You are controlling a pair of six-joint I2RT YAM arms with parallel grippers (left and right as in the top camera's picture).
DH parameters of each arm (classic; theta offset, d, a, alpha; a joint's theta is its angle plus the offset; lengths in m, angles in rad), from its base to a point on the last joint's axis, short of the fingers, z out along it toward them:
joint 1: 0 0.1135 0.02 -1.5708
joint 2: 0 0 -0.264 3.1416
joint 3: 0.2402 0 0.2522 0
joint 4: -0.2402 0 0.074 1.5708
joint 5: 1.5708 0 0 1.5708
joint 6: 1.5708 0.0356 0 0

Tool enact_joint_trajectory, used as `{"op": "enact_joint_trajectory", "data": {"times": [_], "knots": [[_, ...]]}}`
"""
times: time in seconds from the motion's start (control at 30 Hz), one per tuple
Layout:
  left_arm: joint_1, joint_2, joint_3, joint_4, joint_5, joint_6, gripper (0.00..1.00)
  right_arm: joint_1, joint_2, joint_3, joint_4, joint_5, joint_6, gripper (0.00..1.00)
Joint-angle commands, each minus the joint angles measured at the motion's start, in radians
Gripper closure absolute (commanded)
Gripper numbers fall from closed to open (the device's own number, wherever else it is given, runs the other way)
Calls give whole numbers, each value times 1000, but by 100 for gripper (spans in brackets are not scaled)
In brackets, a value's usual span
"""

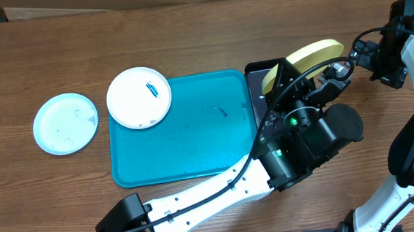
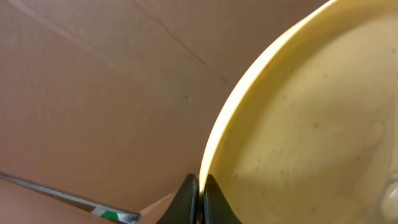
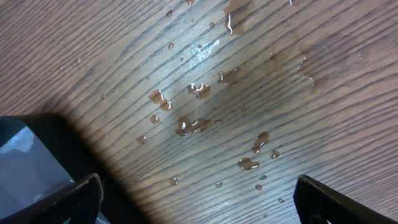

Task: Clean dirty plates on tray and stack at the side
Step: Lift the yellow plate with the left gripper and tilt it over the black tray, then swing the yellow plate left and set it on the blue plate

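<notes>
My left gripper [image 1: 286, 72] is shut on the rim of the yellow plate [image 1: 312, 56] and holds it tilted on edge above the black tray. In the left wrist view the fingertips [image 2: 200, 188] pinch the yellow plate [image 2: 311, 124] at its edge. The white plate [image 1: 138, 97], with a blue smear, lies over the far left corner of the teal tray [image 1: 187, 143]. The pale mint plate [image 1: 65, 123] lies on the table left of the tray. My right gripper [image 1: 344, 70] is open and empty beside the yellow plate; its fingers [image 3: 198, 186] hang over wet wood.
A black tray [image 1: 257, 74] sits against the teal tray's right side, mostly hidden by my left arm; its corner shows in the right wrist view [image 3: 31, 149]. Water droplets [image 3: 196, 90] lie on the table there. The teal tray has a small smear [image 1: 221, 113].
</notes>
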Motion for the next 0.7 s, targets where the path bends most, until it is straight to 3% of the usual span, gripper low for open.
{"op": "enact_joint_trajectory", "data": {"times": [0.0, 0.33, 0.43, 0.5, 0.67], "knots": [[-3, 4, 22, 2, -27, -72, 96, -3, -10, 5, 0, 2, 5, 0], [-3, 4, 21, -205, 107, -308, 96, -3, -10, 5, 0, 2, 5, 0], [21, 4, 22, -168, -52, -309, 96, -3, -10, 5, 0, 2, 5, 0], [39, 4, 22, -153, -62, -364, 96, -3, -10, 5, 0, 2, 5, 0], [37, 4, 21, -288, 161, -473, 96, -3, -10, 5, 0, 2, 5, 0]]}}
